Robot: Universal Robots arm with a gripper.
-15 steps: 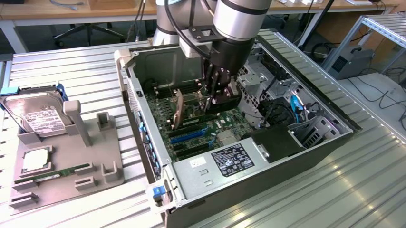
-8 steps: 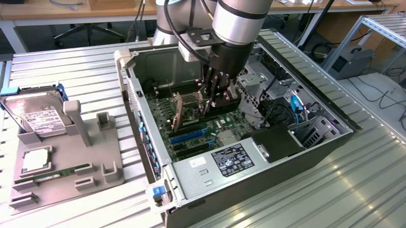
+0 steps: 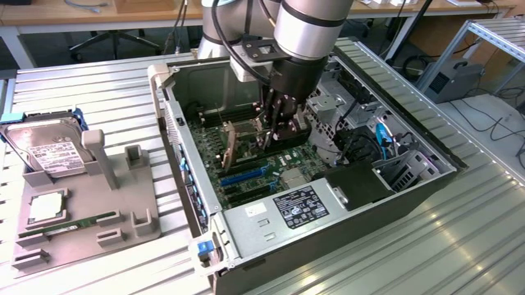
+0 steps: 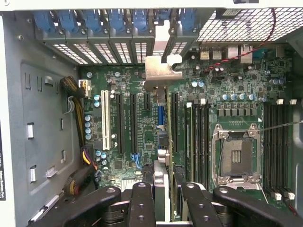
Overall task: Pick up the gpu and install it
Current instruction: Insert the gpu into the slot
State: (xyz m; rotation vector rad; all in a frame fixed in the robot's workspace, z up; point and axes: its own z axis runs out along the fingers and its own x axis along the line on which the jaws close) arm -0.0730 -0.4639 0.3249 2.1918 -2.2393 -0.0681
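Jaws of the gripper (image 3: 273,130) clamp the gpu (image 3: 232,145) on its top edge, holding the card upright inside the open computer case (image 3: 345,215), low over the motherboard (image 4: 142,127), its metal bracket (image 4: 161,71) toward the rear slot covers (image 4: 118,47).

Open PC case (image 3: 394,203) sits on worktop (image 3: 82,86) w/ parts tray (image 3: 123,227) on exterior view's left, hand (image 3: 275,126) inside case over motherboard (image 3: 246,175), gpu (image 3: 228,147) upright btwn its fingers (image 4: 142,203), bracket toward rear slots (image 4: 118,49).
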